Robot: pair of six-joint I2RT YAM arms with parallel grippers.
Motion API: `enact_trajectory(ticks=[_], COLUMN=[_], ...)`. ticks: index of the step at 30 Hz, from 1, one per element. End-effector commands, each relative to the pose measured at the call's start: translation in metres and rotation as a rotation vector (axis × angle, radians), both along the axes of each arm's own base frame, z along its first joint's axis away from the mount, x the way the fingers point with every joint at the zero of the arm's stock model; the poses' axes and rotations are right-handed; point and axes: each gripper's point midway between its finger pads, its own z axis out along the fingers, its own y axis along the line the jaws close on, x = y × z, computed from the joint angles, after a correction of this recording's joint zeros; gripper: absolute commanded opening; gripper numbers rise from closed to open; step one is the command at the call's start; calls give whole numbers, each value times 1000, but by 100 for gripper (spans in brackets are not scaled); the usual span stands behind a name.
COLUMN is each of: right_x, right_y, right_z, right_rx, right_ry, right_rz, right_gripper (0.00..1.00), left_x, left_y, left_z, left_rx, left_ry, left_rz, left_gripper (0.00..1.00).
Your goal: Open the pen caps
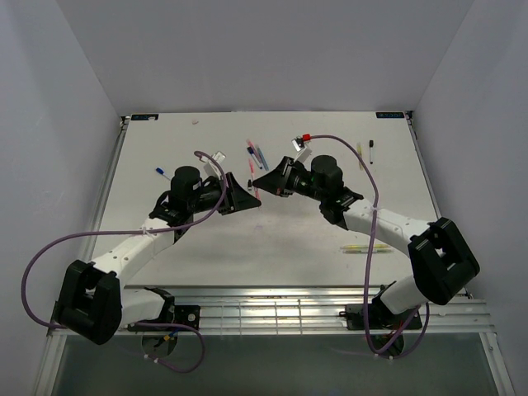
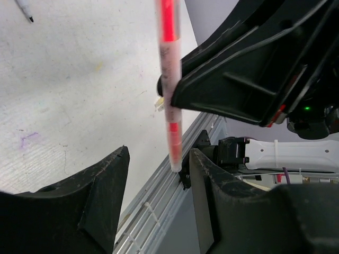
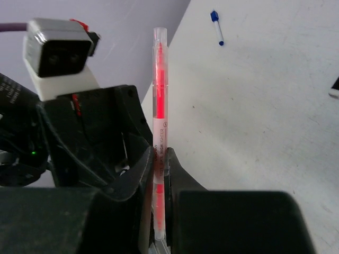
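My right gripper (image 1: 262, 182) (image 3: 159, 164) is shut on a pink highlighter pen (image 3: 159, 106) at mid-barrel and holds it above the table. Its far end carries a clear cap (image 3: 159, 39) with the pink tip showing inside. My left gripper (image 1: 248, 196) (image 2: 159, 153) is open and faces the right one. In the left wrist view the pen (image 2: 169, 79) hangs down with its clear end (image 2: 175, 164) between my left fingers, close to the right finger (image 2: 212, 196) and apart from the left finger (image 2: 106, 190). In the top view the pen (image 1: 256, 190) is a small pink streak between the grippers.
Several pens lie on the white table (image 1: 206, 247): a blue and pink cluster (image 1: 256, 155), a blue-capped pen (image 1: 162, 174) (image 3: 216, 27), a yellow pen (image 1: 359, 153), a black-tipped pen (image 1: 371, 151) and yellow-green pens (image 1: 367, 247). A grated rail (image 1: 272, 309) runs along the near edge.
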Motion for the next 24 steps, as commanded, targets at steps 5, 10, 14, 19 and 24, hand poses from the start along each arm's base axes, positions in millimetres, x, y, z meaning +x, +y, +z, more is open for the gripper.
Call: enact_trajectory(ticks=[5, 10, 14, 19, 24], right_x=[-2, -4, -5, -5, -6], right_y=[6, 10, 10, 13, 15], right_z=[45, 41, 40, 38, 33], right_rx=[159, 177, 200, 212, 234], right_ry=[-68, -61, -53, -39, -24], right_rz=[9, 23, 27, 36, 47], right_gripper=[8, 8, 8, 8, 8], left_x=[-2, 1, 0, -1, -2], left_y=[-4, -7, -9, -10, -12], left_z=[4, 8, 6, 5, 6], left_rx=[-5, -10, -11, -12, -20], left_ry=[-25, -31, -21, -17, -14], left_rz=[5, 1, -7, -10, -24], left_gripper=[58, 55, 50, 43, 34])
